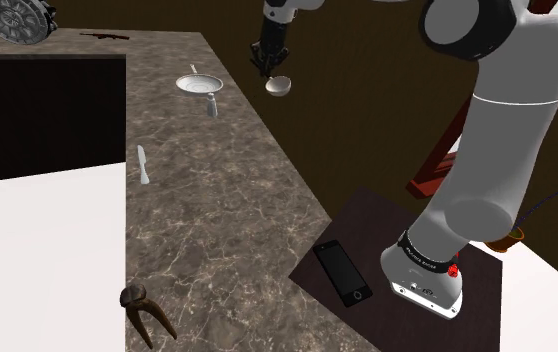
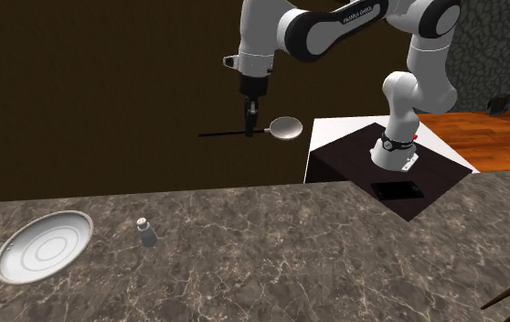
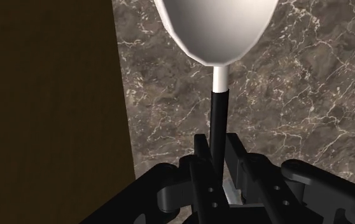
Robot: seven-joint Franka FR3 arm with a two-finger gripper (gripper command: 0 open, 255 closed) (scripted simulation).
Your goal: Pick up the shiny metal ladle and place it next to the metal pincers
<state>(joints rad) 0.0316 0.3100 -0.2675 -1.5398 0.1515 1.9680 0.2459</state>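
Observation:
My gripper (image 1: 265, 68) is shut on the dark handle of the ladle, which it holds level in the air. The ladle's pale shiny bowl (image 1: 279, 87) sticks out beyond the fingers. In the second exterior view the gripper (image 2: 250, 128) hangs high above the marble counter (image 2: 271, 247), with the bowl (image 2: 287, 128) to its right. In the wrist view the fingers (image 3: 200, 167) clasp the thin handle, and the bowl (image 3: 215, 25) lies over the counter close to its edge. The brown metal pincers (image 1: 145, 308) lie on the counter at the shoulder view's lower left, far from the gripper.
On the counter are a white plate (image 1: 197, 84), a small shaker (image 1: 212, 104) and a white knife (image 1: 142, 165). A black phone (image 1: 343, 272) rests at the edge of the dark stand (image 1: 417, 230). A black recess (image 1: 37, 110) opens at the left.

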